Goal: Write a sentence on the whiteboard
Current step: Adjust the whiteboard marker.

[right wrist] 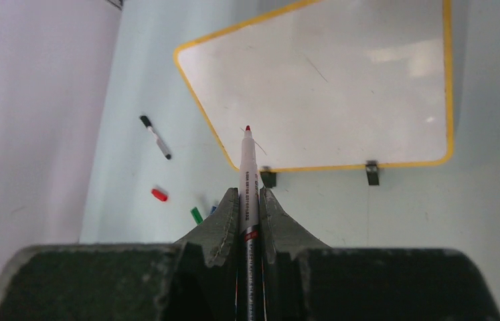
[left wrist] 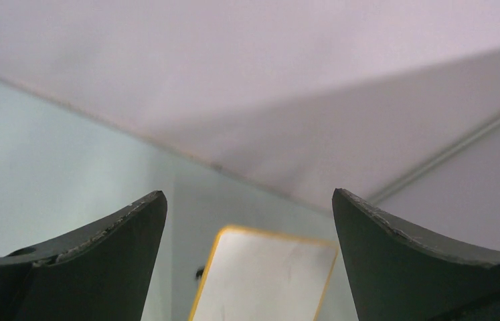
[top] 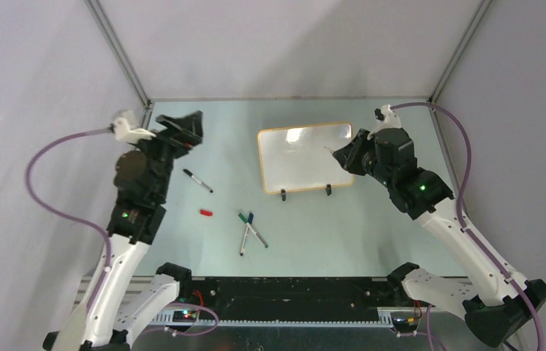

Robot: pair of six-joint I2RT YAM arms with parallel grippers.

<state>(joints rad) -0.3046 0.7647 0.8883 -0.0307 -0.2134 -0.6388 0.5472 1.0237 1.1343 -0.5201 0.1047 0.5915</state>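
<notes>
Top external view: where does the whiteboard (top: 305, 164) sit?

On the table (top: 372, 234), toward its far side, with two black clip feet (top: 283, 194) on the edge nearest the arm bases. Its glossy face catches glare.

And the right end effector (top: 341, 156)?

At the whiteboard's right edge, pressed together on a red marker (top: 330, 151). In the right wrist view the fingers (right wrist: 227, 217) pinch the barrel, and the red tip points at the whiteboard near one foot. Whether the tip touches the surface, I cannot tell.

Left end effector (top: 184, 129)?

Well to the left of the whiteboard, spread wide. In the left wrist view a yellow-framed corner of the whiteboard shows through the gap.

Anything loose?

Left of the whiteboard lies a black-capped marker (top: 198, 180). Nearer the bases than that is a red cap (top: 206, 213). Just beside the cap, a green marker (top: 257, 236) and a blue marker (top: 244, 241) lie crossed, in front of the whiteboard's left foot.
</notes>
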